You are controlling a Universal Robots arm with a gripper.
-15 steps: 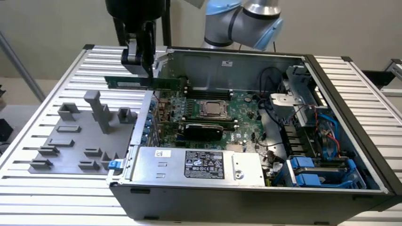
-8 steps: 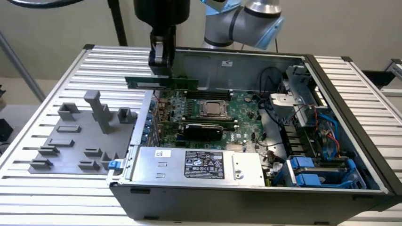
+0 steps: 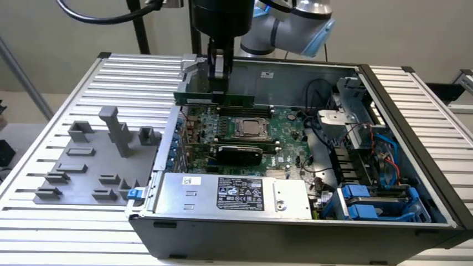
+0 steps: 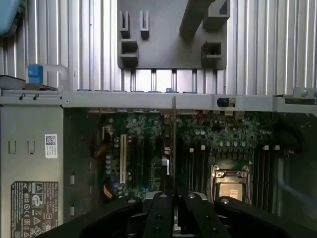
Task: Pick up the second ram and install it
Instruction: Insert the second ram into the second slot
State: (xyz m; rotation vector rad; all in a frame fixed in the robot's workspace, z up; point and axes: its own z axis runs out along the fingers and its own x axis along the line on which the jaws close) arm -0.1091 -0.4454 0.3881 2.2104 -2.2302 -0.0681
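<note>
In the exterior view's upper middle, the gripper (image 3: 217, 91) clamps the ram stick (image 3: 238, 100), its length running left-right above the motherboard (image 3: 284, 119).

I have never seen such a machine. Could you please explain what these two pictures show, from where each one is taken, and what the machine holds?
This is a robot arm with a gripper, a two-fingered clamp, at its end. One picture comes from a camera standing off the arm. The other comes from a camera on the wrist, looking down past the gripper. On a ribbed metal table stands an open computer case. Inside it are the green motherboard with its processor socket and a grey power supply. Beside the case, on the exterior view's left, lies a grey holder plate. The gripper is shut on the second ram, a thin green memory stick, held on edge over the motherboard.
</note>
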